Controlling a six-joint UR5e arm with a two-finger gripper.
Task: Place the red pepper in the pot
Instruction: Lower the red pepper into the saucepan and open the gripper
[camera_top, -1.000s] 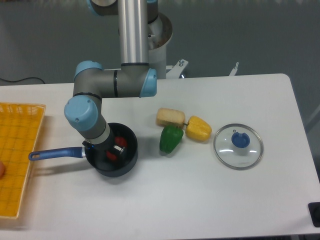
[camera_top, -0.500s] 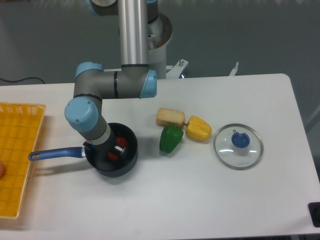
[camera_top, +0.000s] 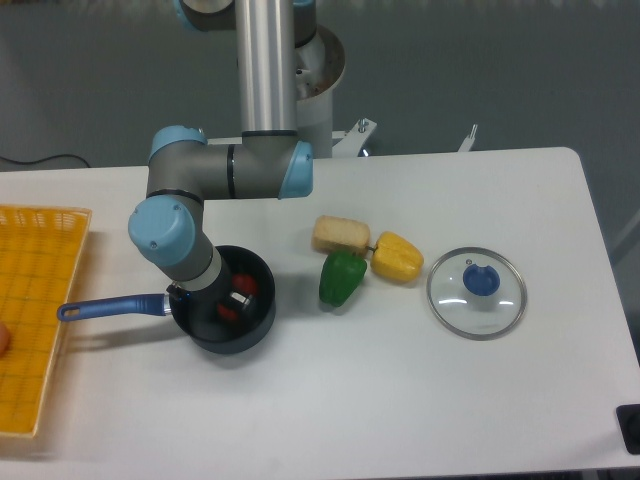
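Saucepan first: the pot (camera_top: 232, 318), dark and round with a long blue handle pointing left, sits on the white tabletop (camera_top: 400, 400) left of centre. Inside it, patches of the red pepper (camera_top: 228, 311) show on either side of the pincer (camera_top: 236, 299), which reaches down into the bowl. Its fingers appear to sit against the pepper, but how far apart they are, and whether they truly grip it, cannot be told from this view. At the left edge lies a yellow mesh tray (camera_top: 35, 320); whatever it may hold is not clear here. Right of the pot, a green pepper (camera_top: 341, 279), a yellow pepper (camera_top: 397, 257) and a pale bread-like piece (camera_top: 341, 234) cluster close together. Further right rests a glass lid (camera_top: 476, 292) with a blue knob. The arm (camera_top: 225, 170) descends from the far side, folds at a blue-capped elbow and slants down into the pot.
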